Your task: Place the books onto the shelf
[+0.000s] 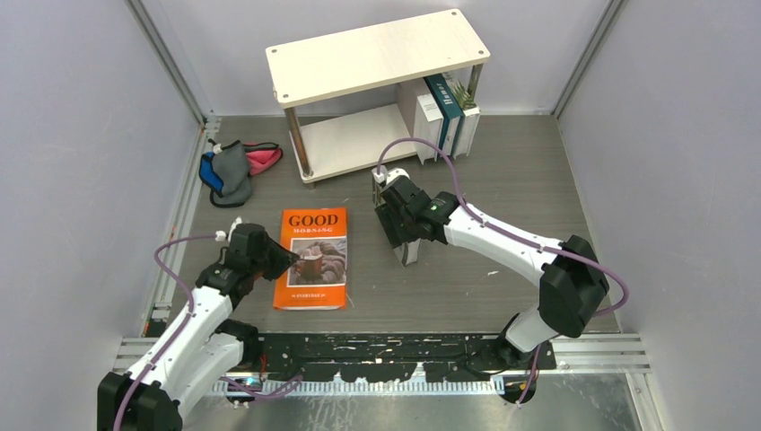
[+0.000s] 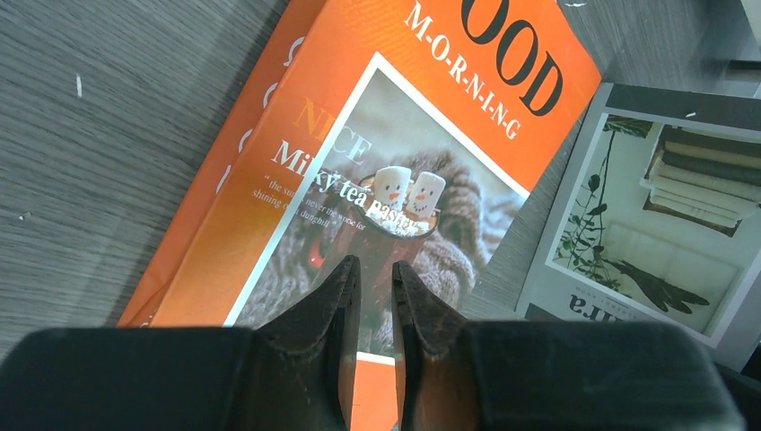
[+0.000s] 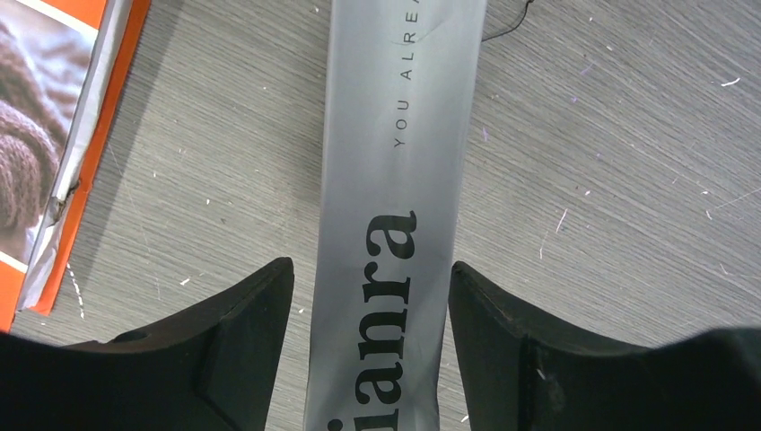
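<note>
Worktop (image 1: 511, 180): grey wood-grain surface, matt, finely scratched.
Orange "GOOD MORNING" paperback (image 1: 312, 256): paper cover, glossy, catching glare.
Grey photo-cover book (image 3: 395, 162): smooth satin spine.
Two-tier shelf (image 1: 377, 54): cream matt boards; posts (image 1: 299, 144) of shiny silver metal.
Blue-grey-pink bundle (image 1: 235, 169): soft cloth.
Right gripper (image 3: 370, 269): fingers (image 3: 242, 341) of matt black plastic.

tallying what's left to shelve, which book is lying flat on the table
The orange GOOD MORNING book, lying cover up. The grey book stands on edge between the fingers of the right gripper; the other three stand upright on the shelf.
</note>
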You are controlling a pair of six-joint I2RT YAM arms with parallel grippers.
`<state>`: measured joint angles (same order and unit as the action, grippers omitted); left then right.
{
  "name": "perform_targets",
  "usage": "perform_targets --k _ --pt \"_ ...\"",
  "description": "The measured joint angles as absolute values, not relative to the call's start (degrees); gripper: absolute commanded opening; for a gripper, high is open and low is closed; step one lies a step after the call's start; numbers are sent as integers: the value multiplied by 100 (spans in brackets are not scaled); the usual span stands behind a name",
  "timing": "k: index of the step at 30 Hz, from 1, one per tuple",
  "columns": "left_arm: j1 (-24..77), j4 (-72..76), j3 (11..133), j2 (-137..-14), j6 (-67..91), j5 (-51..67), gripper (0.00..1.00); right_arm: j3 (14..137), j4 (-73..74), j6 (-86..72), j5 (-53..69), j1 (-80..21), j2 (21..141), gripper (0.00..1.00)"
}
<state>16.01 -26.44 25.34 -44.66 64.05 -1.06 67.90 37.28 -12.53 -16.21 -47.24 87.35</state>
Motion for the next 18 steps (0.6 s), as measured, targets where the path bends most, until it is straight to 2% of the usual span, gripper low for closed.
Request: perform_targets --k 8,18 --pt "1603 -2641 2534 -4504 6407 -106 20 6777 3704 -1258 -1623 -4724 8646 71" --pt "1638 -2644 2543 -4506 6407 -132 20 6392 3634 -1396 -1653 -4724 7922 73"
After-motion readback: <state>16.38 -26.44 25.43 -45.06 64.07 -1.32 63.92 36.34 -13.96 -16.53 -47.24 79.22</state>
